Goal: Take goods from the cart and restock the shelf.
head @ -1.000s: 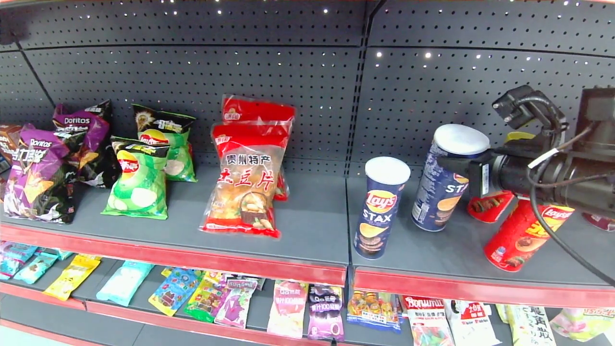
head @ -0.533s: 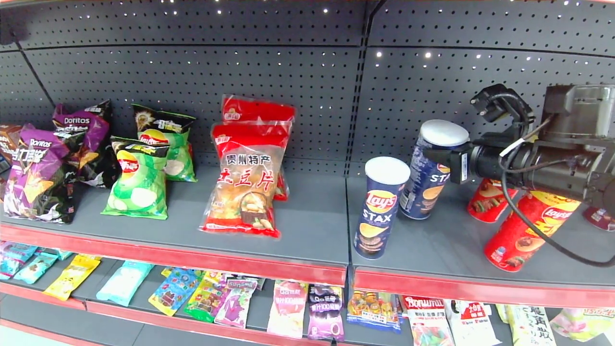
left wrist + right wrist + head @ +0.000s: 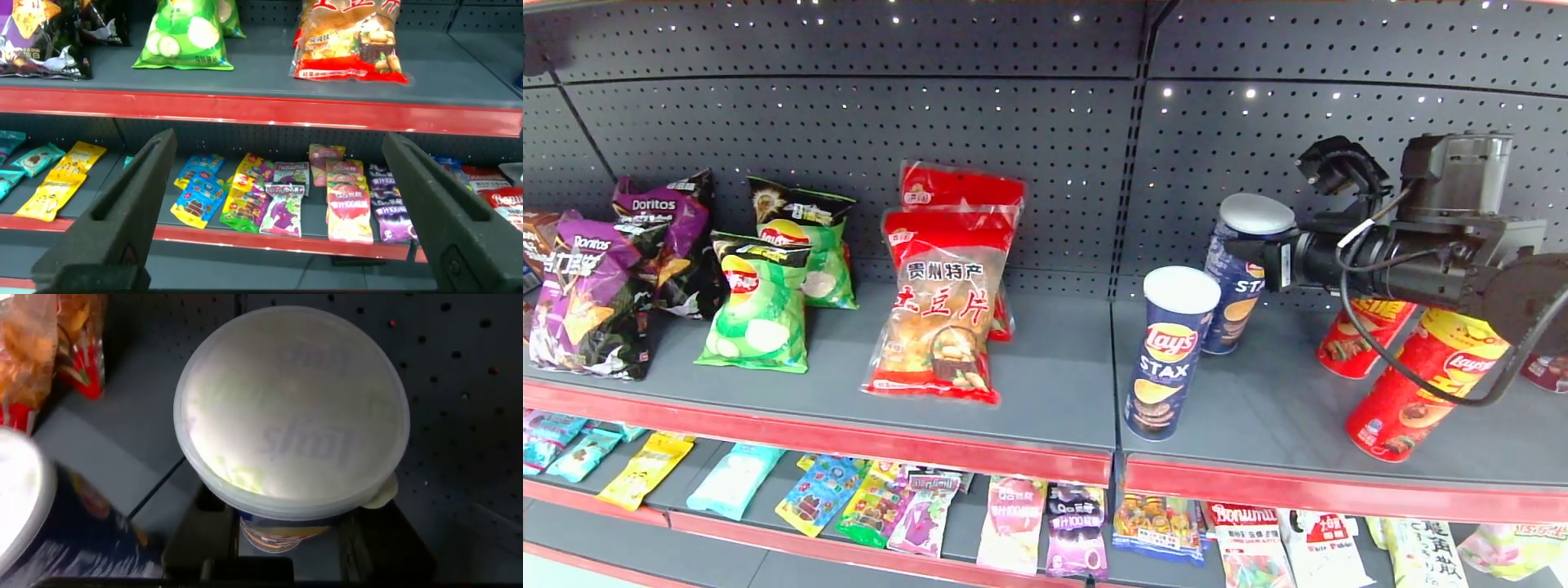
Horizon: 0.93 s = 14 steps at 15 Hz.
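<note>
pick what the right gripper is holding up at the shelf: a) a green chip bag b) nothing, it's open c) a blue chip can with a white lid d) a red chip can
c, in the head view the right gripper is shut on the blue can just below its white lid.

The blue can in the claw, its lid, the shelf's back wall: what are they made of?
The blue can looks like glossy printed cardboard; its lid seems translucent plastic, light glowing through. The back wall looks like matte dark painted metal, punched with regular holes.
</note>
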{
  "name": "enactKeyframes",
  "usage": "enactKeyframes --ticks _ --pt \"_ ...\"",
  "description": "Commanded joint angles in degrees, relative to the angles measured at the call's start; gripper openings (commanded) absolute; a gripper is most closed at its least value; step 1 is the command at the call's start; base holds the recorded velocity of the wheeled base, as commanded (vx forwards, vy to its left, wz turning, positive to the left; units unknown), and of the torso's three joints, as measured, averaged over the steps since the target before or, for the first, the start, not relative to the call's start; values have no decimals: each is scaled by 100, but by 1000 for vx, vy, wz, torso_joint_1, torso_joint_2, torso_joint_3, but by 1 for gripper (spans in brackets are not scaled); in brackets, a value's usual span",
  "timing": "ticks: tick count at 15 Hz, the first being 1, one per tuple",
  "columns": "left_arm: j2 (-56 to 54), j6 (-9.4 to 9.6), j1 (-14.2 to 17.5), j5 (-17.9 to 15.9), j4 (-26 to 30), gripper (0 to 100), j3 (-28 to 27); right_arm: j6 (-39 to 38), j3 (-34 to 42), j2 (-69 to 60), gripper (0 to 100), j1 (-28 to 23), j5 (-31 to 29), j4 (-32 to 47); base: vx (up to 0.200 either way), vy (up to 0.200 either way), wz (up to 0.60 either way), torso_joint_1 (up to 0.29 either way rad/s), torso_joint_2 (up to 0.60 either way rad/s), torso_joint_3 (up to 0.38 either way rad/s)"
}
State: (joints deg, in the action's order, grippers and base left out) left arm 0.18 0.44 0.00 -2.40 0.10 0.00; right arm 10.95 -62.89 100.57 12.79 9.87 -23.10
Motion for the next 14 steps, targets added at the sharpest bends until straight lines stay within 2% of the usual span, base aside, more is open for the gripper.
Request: enactKeyframes --ticks 1,14 --pt "-1 0 0 3 -1 100 0 -5 -144 191 0 22 6 -1 0 0 0 0 0 0" --pt "-1 0 0 3 -1 100 0 -198 -839 868 0 321 32 43 0 0 0 0 0 0"
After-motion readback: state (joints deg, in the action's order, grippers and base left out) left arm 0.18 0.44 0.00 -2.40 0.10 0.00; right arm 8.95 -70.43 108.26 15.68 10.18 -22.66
